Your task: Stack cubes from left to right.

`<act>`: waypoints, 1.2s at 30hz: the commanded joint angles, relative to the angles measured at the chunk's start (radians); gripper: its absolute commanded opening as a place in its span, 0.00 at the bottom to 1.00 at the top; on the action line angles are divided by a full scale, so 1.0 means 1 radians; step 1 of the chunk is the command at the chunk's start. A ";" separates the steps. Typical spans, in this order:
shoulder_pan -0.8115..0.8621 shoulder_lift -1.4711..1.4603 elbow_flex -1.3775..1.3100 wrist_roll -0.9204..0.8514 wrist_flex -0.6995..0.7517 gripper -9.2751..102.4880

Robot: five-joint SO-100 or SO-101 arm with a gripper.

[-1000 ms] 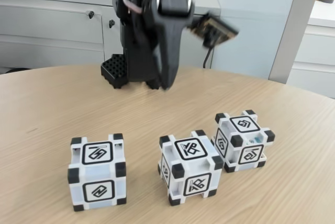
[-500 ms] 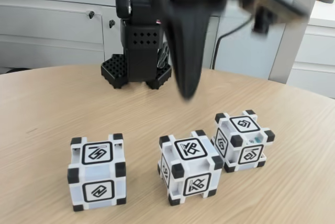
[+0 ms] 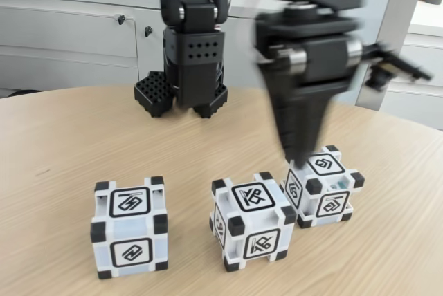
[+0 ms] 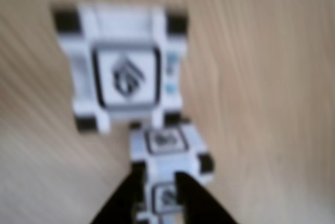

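Observation:
Three white cubes with black corners stand in a row on the wooden table in the fixed view: the left cube [image 3: 129,227], the middle cube [image 3: 252,220] and the right cube [image 3: 323,185]. My gripper [image 3: 299,159] points straight down, its tip just above the right cube's back left corner and blurred by motion. In the wrist view, one cube [image 4: 123,75] looms large and a smaller-looking cube [image 4: 167,153] lies below it. My gripper [image 4: 159,174] is open by a narrow gap, with a cube face showing between the dark fingers [image 4: 125,203]. It holds nothing.
The arm's black base [image 3: 183,95] stands at the table's back centre. Grey cabinets [image 3: 69,33] run behind the table. Bare wood [image 3: 62,151] spreads to the left of the cubes and in front of them.
The arm has swung right and down, from above the table's back centre to just over the right cube. The cubes have not moved.

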 commanded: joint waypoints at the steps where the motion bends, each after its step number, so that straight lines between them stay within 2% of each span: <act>1: -0.106 0.009 -0.034 0.058 0.003 0.20; 5: -0.186 0.009 -0.031 0.123 0.005 0.35; 9: -0.195 -0.005 -0.031 0.178 0.058 0.41; 13: -0.195 -0.012 -0.032 0.210 0.137 0.43; 26: -0.187 -0.314 -0.049 0.164 0.127 0.42; 27: -0.187 -0.334 -0.049 0.170 0.127 0.42; 29: -0.186 -0.359 -0.049 0.178 0.127 0.34; 32: -0.179 -0.350 -0.049 0.170 0.127 0.14; 36: -0.181 -0.311 -0.051 0.150 0.129 0.08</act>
